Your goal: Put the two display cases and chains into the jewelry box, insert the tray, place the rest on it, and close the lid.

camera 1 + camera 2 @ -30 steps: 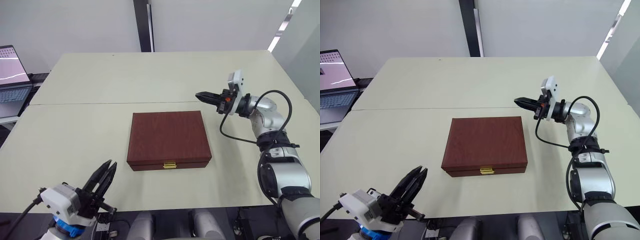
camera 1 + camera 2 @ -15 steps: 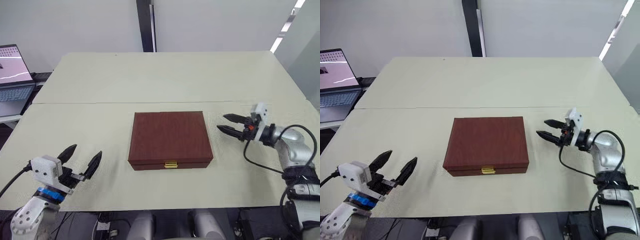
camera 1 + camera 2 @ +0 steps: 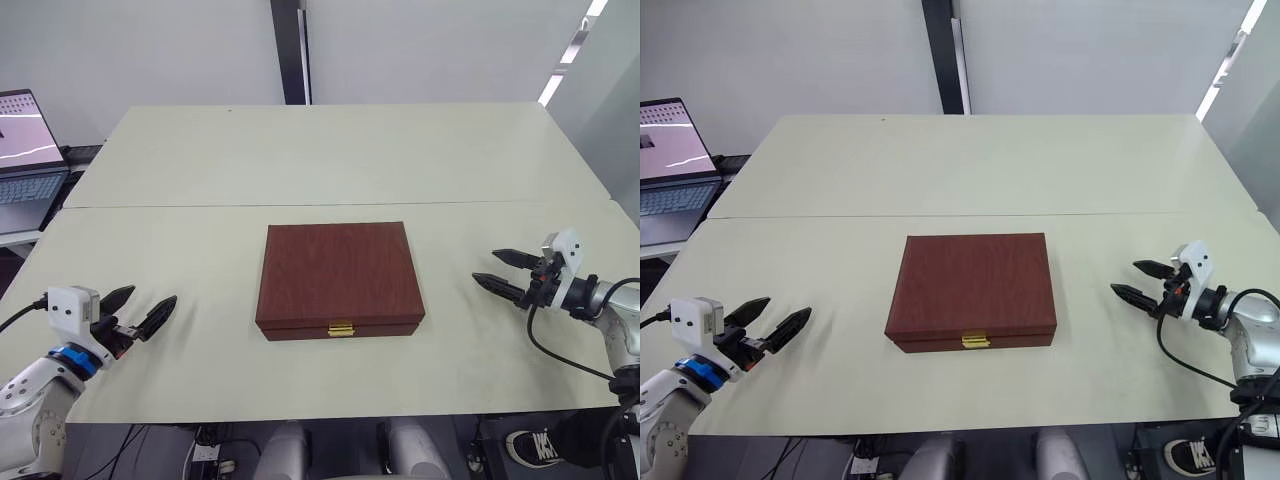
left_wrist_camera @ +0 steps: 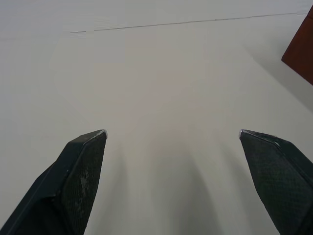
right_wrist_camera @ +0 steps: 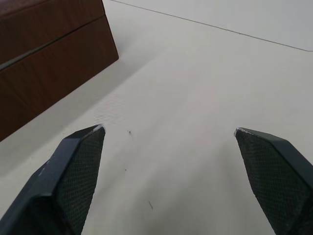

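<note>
- Table [image 3: 300, 160]: bare around the box; no display cases, chains or tray visible on it, so I judge they are packed away.
- Jewelry box [image 3: 340, 275]: centre of the table, lid down flat, brass clasp [image 3: 340, 329] on the near side. Contents hidden; can't confirm them.
- My left gripper [image 3: 140, 312]: near left, well apart from the box, fingers spread, empty.
- My right gripper [image 3: 508, 272]: right of the box, fingers spread, grasping nothing.
</note>
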